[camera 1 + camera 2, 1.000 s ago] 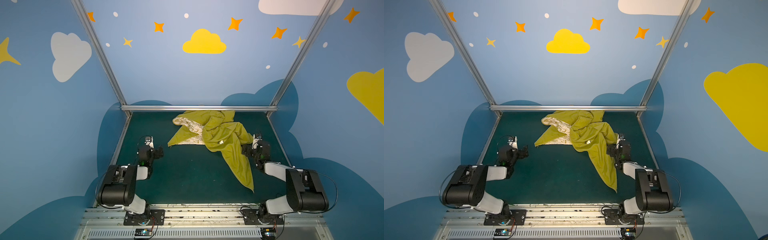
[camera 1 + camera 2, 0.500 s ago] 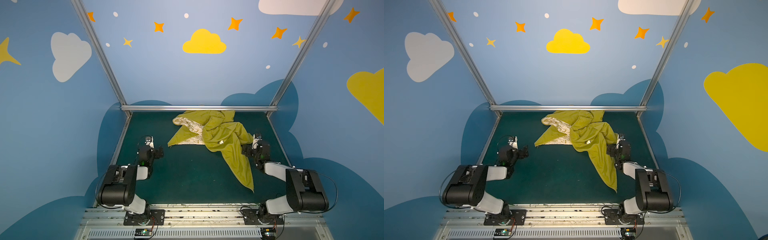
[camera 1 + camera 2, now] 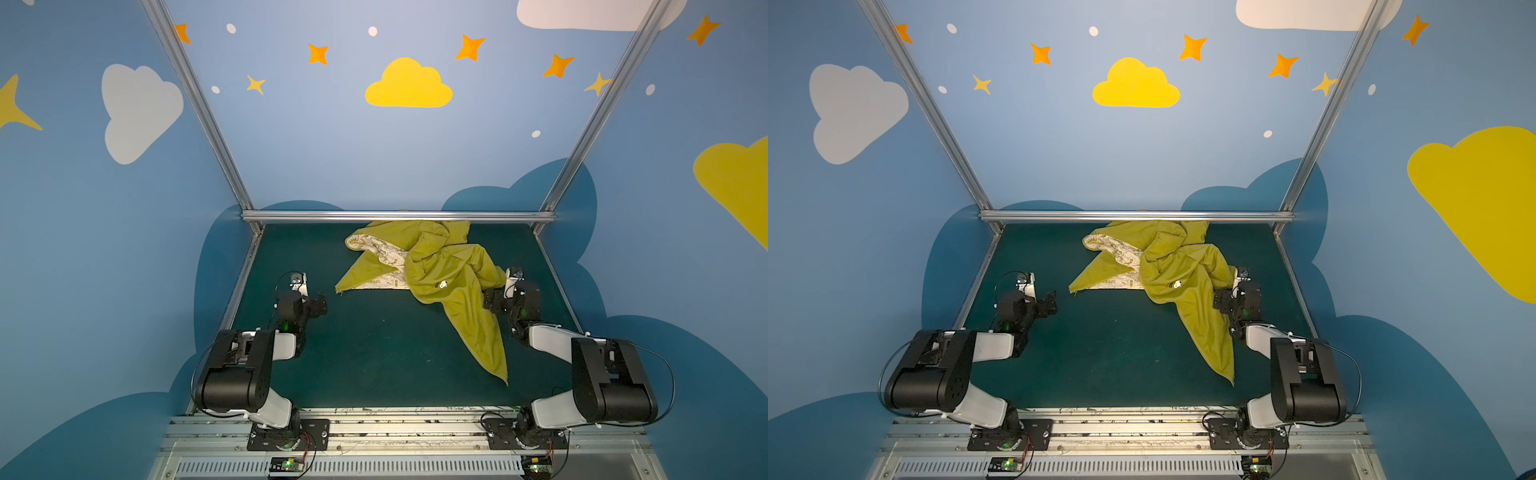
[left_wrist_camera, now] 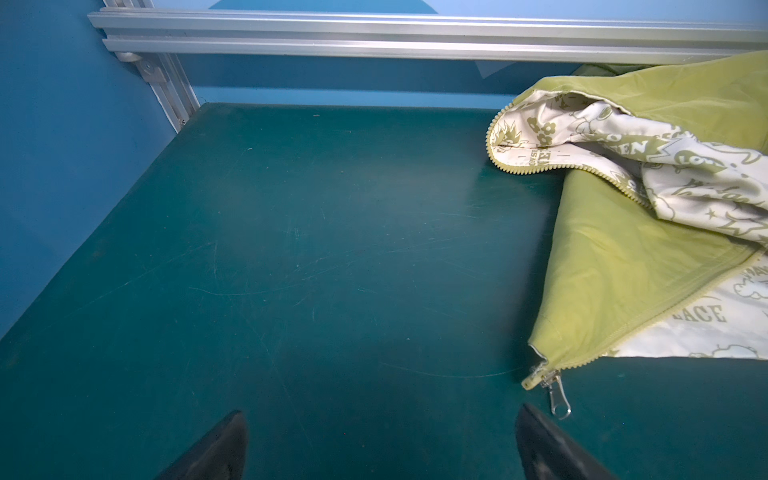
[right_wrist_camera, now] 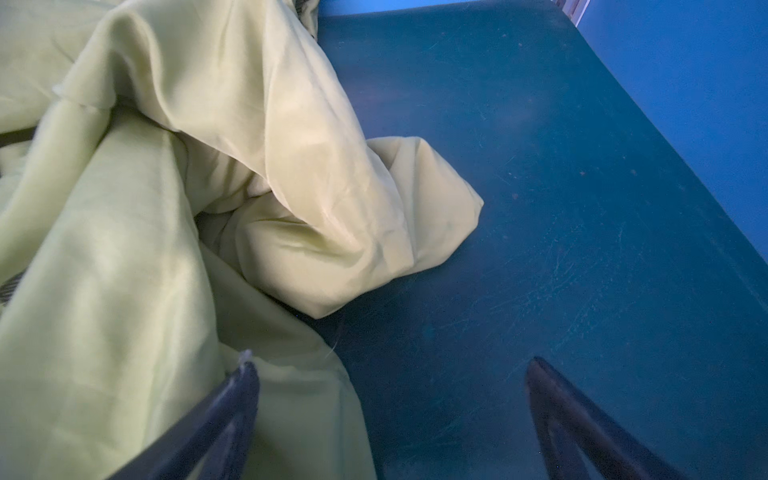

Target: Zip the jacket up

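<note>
On the left, we find the left pincer (image 3: 319, 300) low over the green mat (image 3: 374, 357), its jaws standing wide apart with only bare mat between them. In its wrist view, the metal zipper pull (image 4: 557, 400) lies on the mat just ahead of one finger (image 4: 540, 440), close beside it but not touching.

Toward the middle, the jacket (image 3: 449, 274) lies crumpled on the mat between the two pincers, nearer the right one. It is unzipped. A flat yellow corner with the zipper's lower end points at the left pincer, and the cream printed lining (image 3: 384, 255) shows along the open toothed edges. We see a small white patch (image 3: 443, 284) on the yellow cloth on the right pincer's side. The heap's far side reaches the aluminium rail (image 3: 395, 215), well beyond both pincers. A long yellow tail runs back past the right pincer toward the arm bases.

On the right, the right pincer (image 3: 491, 300) sits right against the jacket's flank, jaws apart and clamped on nothing. In its wrist view one finger (image 5: 232, 399) lies over the yellow cloth and the other over bare mat. We cannot tell whether that finger presses on the cloth.
</note>
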You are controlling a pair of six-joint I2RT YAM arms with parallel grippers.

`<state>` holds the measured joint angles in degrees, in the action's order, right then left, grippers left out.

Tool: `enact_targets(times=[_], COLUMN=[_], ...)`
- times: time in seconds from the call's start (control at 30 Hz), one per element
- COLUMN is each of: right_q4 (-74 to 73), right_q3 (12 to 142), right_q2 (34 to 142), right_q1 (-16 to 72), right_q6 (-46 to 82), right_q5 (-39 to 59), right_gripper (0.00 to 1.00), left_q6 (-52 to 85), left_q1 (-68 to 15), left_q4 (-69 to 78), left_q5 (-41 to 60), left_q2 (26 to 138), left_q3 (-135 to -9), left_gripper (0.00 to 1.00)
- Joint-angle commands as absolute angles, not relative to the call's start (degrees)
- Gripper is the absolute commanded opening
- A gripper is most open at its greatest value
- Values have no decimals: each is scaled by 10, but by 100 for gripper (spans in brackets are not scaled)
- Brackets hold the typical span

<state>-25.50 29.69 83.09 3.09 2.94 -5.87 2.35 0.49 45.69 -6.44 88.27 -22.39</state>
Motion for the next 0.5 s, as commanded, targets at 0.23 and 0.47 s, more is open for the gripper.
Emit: enact_targets(times=[0.23,0.47], right_q4=[80,188], right_q3=[391,455], right_q2=[615,682], right_q1=[22,115], right_q6=[327,210], right_q5=[5,205], right_gripper=[98,98], left_q6=[185,112], left_q1=[-64,-123], left_q4=[97,42], left_q5=[-40,108], left_q2=[660,776], left_q3=[-374,-465], left_gripper=[99,99])
